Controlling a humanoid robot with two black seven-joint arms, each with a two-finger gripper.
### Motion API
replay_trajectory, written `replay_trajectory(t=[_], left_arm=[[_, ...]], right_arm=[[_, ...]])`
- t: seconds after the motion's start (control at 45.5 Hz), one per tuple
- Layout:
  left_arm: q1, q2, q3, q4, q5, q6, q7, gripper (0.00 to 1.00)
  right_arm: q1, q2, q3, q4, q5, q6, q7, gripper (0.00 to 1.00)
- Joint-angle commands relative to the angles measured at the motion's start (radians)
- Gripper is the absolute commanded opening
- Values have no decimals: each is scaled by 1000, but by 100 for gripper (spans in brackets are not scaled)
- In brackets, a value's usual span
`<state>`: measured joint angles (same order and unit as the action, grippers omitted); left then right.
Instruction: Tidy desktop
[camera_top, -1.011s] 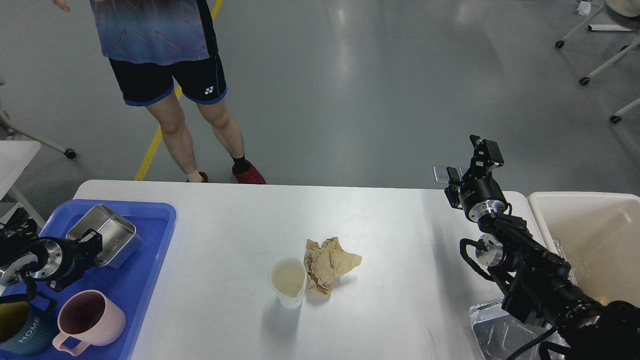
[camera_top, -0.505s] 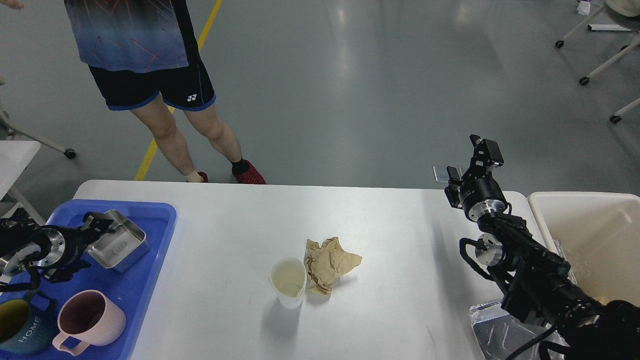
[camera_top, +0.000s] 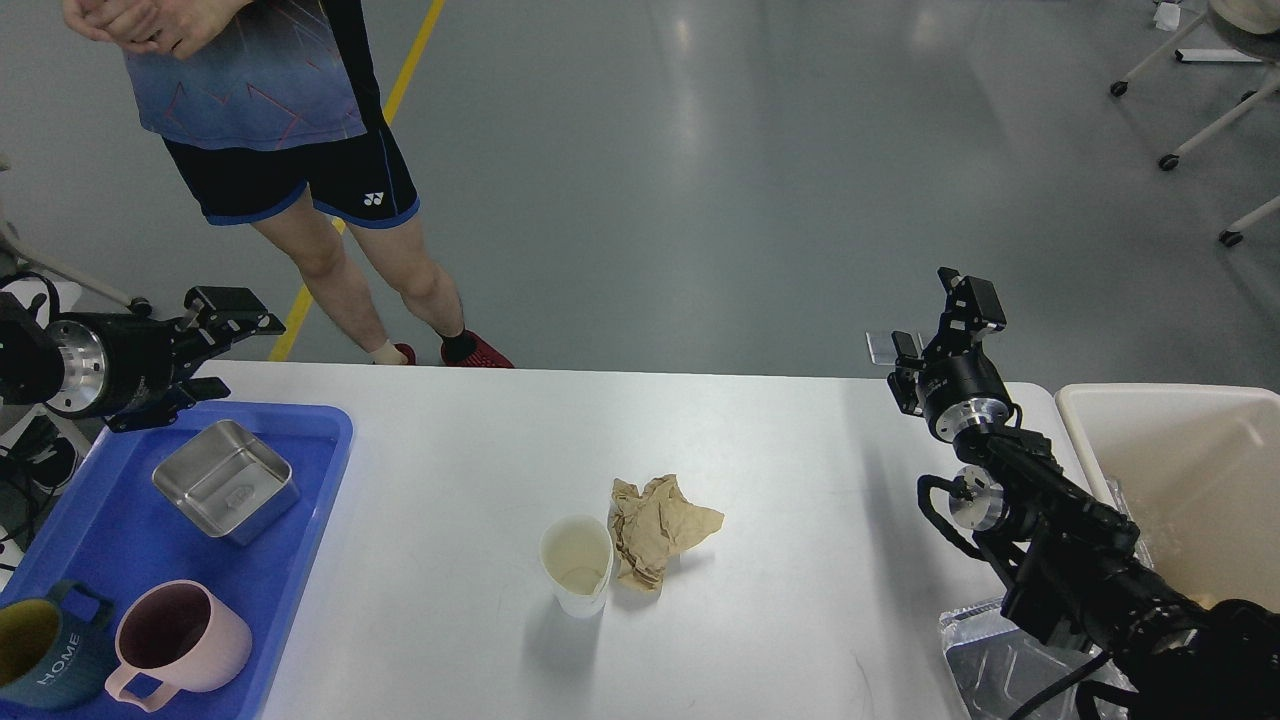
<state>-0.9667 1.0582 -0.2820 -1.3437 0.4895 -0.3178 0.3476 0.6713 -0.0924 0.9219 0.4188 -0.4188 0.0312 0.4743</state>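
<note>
White desktop (camera_top: 450, 600), left gripper (camera_top: 225, 335) spread — empty, right gripper (camera_top: 940, 320) spread — touching nothing

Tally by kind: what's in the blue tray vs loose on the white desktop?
Tray mugs: 2, pink and dark teal
Tray metal tins: 1
Desktop paper cups: 1
Desktop crumpled brown paper: 1
Total: 5
</note>
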Motion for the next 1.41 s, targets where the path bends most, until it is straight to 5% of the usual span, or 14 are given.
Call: replay_trajectory(t=[0.0, 0.242, 0.374, 0.439, 0.593, 0.945, 1.384], left_arm=[[5, 71, -45, -109, 3, -9, -4, 89], [9, 186, -89, -226, 4, -23, -110, 89], [9, 229, -103, -229, 0, -73, -269, 89], [9, 224, -108, -226, 0, -73, -303, 89], [25, 132, -106, -163, -6, -46, -312, 89], [63, -297, -157, 250, -205, 57, -320, 97], [198, -733, -638, 575, -319, 43, -322, 97]], right_arm=[[1, 0, 0, 0, 0, 0, 0, 100], [4, 0, 0, 2, 0, -2, 0, 100], [5, 2, 0, 2, 0, -5, 0, 100], [5, 3, 0, 2, 0, -7, 0, 100], [4, 3, 0, 3, 0, -8, 0, 100], [-1, 3, 0, 5, 0, -8, 0, 100], [7, 3, 0, 5, 0, -8, -2, 100]])
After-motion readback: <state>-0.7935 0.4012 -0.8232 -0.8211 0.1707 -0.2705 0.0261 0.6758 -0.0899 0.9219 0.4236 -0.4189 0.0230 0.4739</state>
